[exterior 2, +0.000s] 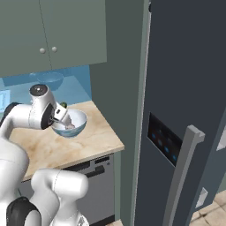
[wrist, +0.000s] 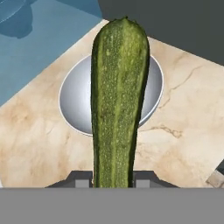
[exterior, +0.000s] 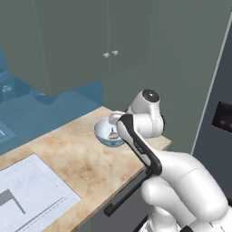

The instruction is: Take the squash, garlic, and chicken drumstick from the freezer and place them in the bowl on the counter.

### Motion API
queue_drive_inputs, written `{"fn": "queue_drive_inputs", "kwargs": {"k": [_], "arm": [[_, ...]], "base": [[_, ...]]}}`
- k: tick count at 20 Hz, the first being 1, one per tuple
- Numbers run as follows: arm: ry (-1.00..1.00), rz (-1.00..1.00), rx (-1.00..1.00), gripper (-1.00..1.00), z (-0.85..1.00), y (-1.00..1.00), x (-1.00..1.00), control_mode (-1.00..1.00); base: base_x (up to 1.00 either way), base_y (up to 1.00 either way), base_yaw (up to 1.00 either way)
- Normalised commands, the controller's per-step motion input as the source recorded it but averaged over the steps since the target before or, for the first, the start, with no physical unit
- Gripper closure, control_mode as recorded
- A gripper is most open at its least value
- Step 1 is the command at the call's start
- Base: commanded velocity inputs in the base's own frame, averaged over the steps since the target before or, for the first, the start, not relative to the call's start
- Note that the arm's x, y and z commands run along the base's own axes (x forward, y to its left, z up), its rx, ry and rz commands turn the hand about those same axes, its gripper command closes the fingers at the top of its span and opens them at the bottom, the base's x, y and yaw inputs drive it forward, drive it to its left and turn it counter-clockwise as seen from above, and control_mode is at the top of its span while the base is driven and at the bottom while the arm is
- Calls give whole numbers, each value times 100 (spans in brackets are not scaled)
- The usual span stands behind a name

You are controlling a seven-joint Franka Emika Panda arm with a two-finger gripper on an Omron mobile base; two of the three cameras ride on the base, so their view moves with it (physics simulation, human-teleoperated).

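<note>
One item is in the gripper (wrist: 113, 181): the jaws pinch the squash (wrist: 118, 100), its long axis running straight out from them. You have the bowl (wrist: 69, 103) directly beyond it on the counter (wrist: 39, 140) — lower and release.

You are looking at a home kitchen. Grey-green wall cupboards (exterior: 77, 41) hang above a marbled counter (exterior: 68, 158), beside a tall dark freezer (exterior 2: 185, 88).

Grey-green wall cupboards (exterior: 77, 41) w/ two round knobs (exterior: 110, 54) above blue backsplash (exterior: 27, 108). Dishwasher front (exterior 2: 95, 185) under worktop, dark bar handle (exterior: 127, 195). Pale cooktop panel (exterior: 27, 195) lower left.
</note>
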Motion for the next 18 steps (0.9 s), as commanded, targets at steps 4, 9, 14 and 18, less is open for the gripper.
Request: {"fn": "queue_drive_inputs", "kwargs": {"k": [4,9,14,18], "arm": [[8,0,0,100,-34,14,18,-100],[3,0,0,100,-32,22,16,-100],[0,0,0,100,-22,9,12,-100],[0,0,0,100,-9,0,24,-100]], "base": [[0,0,0],[0,0,0],[0,0,0],[0,0,0]]}}
